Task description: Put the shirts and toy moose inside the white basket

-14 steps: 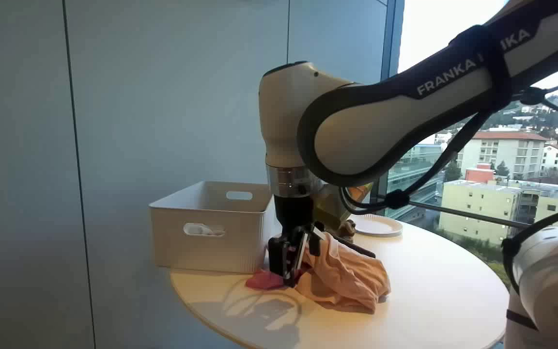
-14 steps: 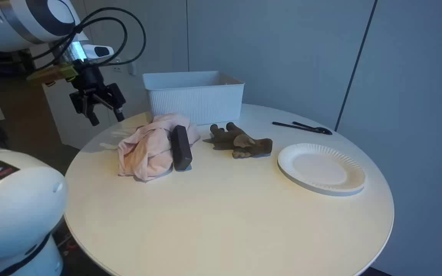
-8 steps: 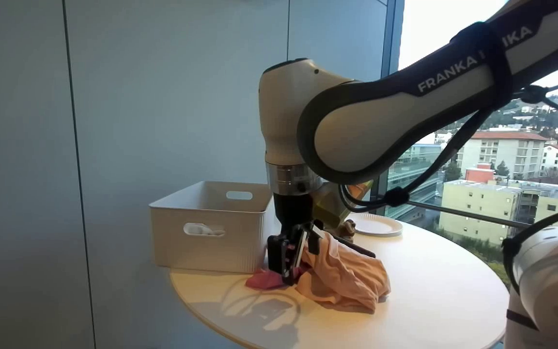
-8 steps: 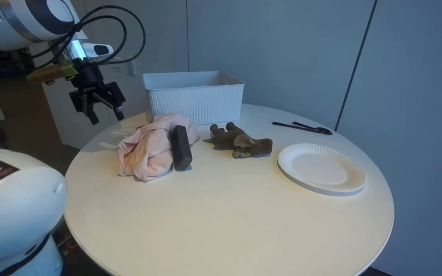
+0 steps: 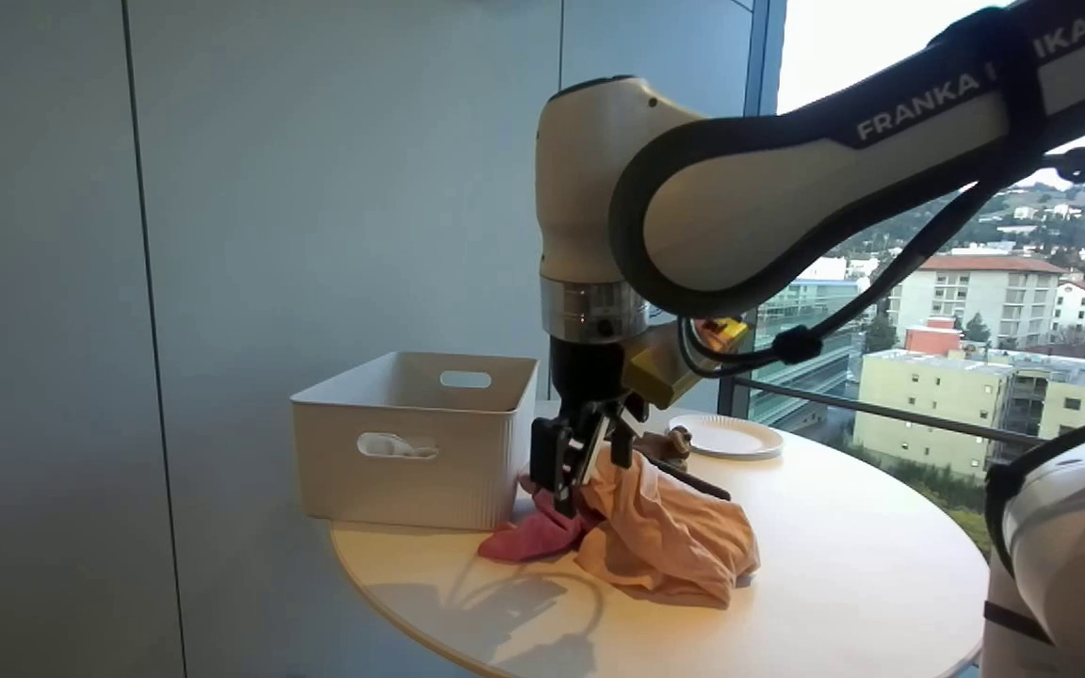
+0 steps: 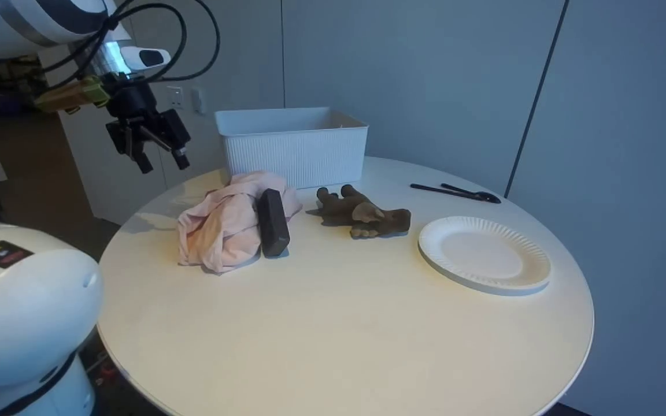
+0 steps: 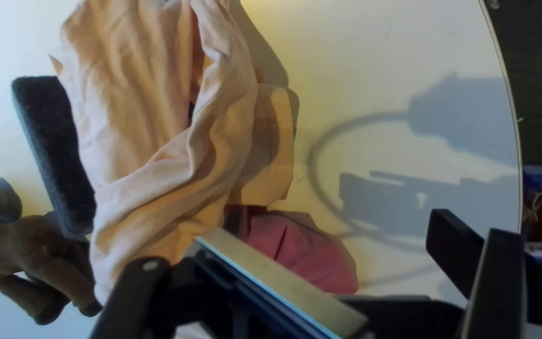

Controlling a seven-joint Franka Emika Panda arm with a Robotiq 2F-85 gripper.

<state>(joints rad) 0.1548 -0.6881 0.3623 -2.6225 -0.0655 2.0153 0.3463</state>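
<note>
In an exterior view I see: Robotiq gripper (image 6: 165, 166) gaping, upper left | peach shirt (image 6: 223, 225) rumpled, left of centre | toy moose (image 6: 356, 212) lying mid-frame | white basket (image 6: 295, 159), upper middle

White basket (image 6: 295, 159) stands upright, open-topped, upper centre in an exterior view. Peach shirt (image 6: 223, 225) lies crumpled, left of centre there; brown toy moose (image 6: 344, 211) lies near mid-frame, head to the right. Red cloth (image 7: 308, 254), partly hidden, shows lower centre in the wrist view.
</note>
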